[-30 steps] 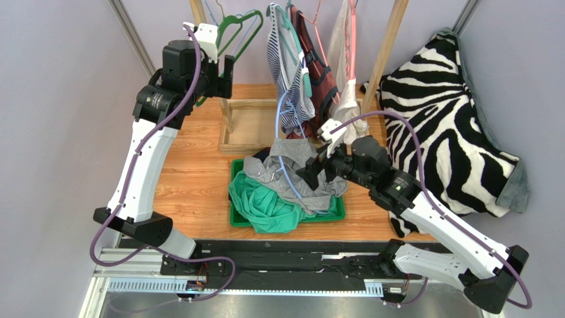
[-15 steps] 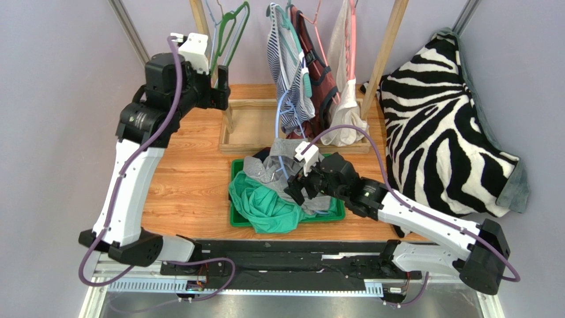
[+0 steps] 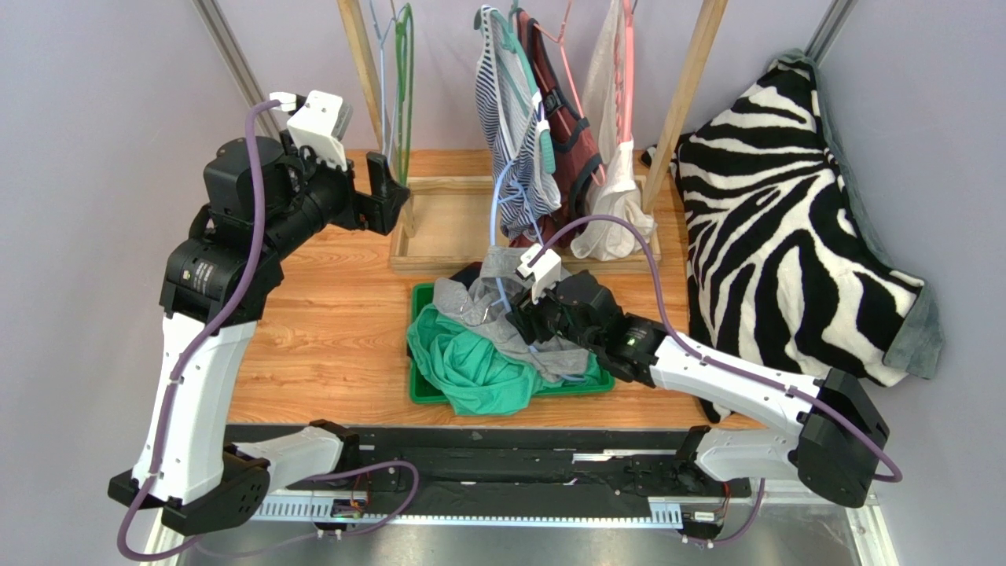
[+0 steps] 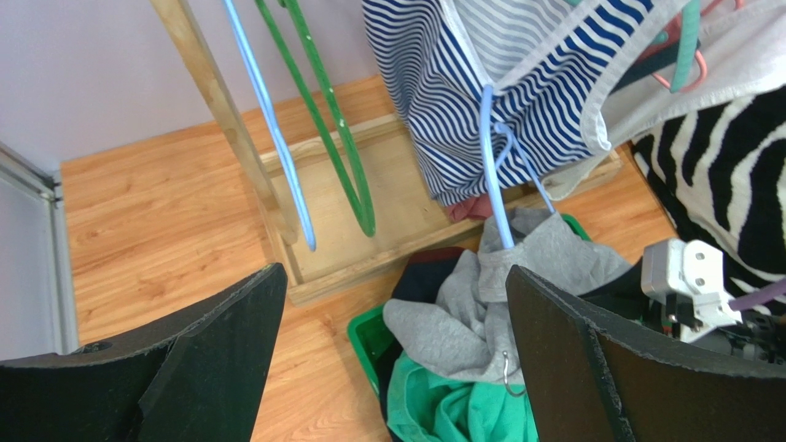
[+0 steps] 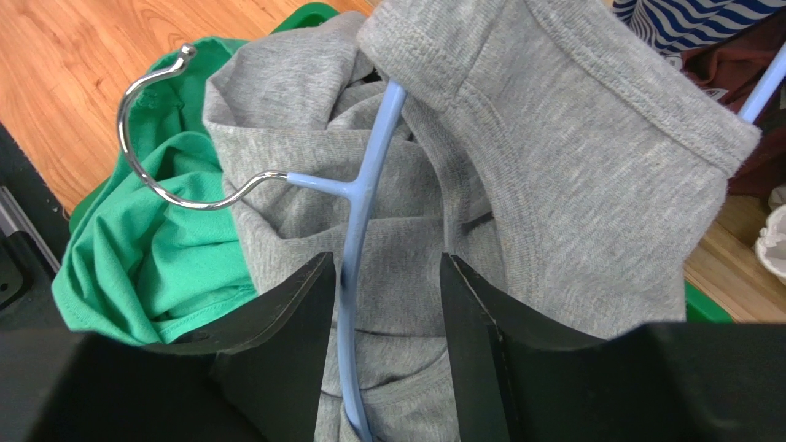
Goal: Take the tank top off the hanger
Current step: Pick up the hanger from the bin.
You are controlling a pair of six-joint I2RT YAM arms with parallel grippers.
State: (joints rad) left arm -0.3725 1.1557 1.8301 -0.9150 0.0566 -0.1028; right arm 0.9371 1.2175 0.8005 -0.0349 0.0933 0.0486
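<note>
Grey tank top lies crumpled in green bin, threaded on blue hanger. Right tool straddles the hanger arm, jaws half apart, nothing clamped yet. Judgement: pinch plastic only, keep cloth out. Left tool gapes wide, empty, well apart.

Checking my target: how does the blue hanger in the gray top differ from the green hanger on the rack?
The blue hanger lies tangled in the gray top over the bin; the green hanger hangs bare on the rack. The right gripper straddles the blue hanger; no gripper holds the green hanger. Both are thin-barred.
</note>
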